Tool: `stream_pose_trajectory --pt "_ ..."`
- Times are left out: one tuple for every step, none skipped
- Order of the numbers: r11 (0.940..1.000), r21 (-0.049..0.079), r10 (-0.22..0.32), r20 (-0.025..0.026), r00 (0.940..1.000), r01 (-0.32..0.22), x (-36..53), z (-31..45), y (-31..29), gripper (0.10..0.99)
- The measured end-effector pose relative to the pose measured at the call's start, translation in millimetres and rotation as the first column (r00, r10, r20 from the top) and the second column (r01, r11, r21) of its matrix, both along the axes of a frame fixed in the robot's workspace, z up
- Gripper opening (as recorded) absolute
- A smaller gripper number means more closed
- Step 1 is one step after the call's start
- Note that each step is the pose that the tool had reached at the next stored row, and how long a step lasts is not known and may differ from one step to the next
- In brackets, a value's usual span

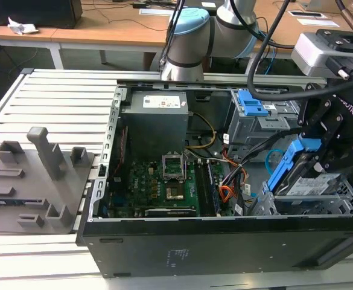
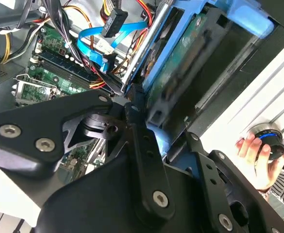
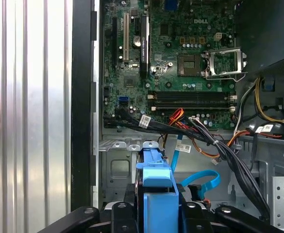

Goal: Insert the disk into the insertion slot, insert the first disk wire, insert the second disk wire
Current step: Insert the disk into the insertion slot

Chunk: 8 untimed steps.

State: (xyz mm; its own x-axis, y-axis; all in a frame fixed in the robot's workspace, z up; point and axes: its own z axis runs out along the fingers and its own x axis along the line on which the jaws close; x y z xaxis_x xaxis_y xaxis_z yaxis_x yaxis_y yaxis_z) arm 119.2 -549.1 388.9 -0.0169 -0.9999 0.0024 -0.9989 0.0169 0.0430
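The hand (image 1: pixel 314 158) grips the tilted disk (image 1: pixel 309 186), seemingly over the insertion slot (image 1: pixel 346 192).

Blue-framed silver disk (image 1: pixel 309 186), seemingly tilted

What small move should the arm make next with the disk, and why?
Probably lower the raised end slowly to level the disk. The gripper holds it by its blue carrier, tilted over the insertion slot and not yet seated. The light-blue cable loops close by, so a gentle move seems safer.
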Motion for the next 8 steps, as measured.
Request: stream_pose_trajectory --pt "1.0 0.0 0.0 0.0 1.0 0.0 0.0 0.0 0.0 0.439" --pt "1.0 0.0 0.0 0.0 1.0 0.0 0.1 0.0 0.0 0.439" --pt "1.0 0.0 0.0 -0.0001 1.0 0.0 0.0 -0.1 0.0 0.439" --pt "1.0 0.0 0.0 0.0 1.0 0.0 0.0 -0.1 0.0 0.439" --pt "1.0 0.0 0.0 -0.0001 1.0 0.0 0.0 -0.1 0.0 0.439" --pt "1.0 0.0 0.0 0.0 1.0 0.0 0.0 -0.1 0.0 0.439" --pt "1.0 0.0 0.0 0.0 1.0 0.0 0.0 -0.2 0.0 0.439" --pt "1.0 0.0 0.0 0.0 1.0 0.0 0.0 -0.2 0.0 0.361"
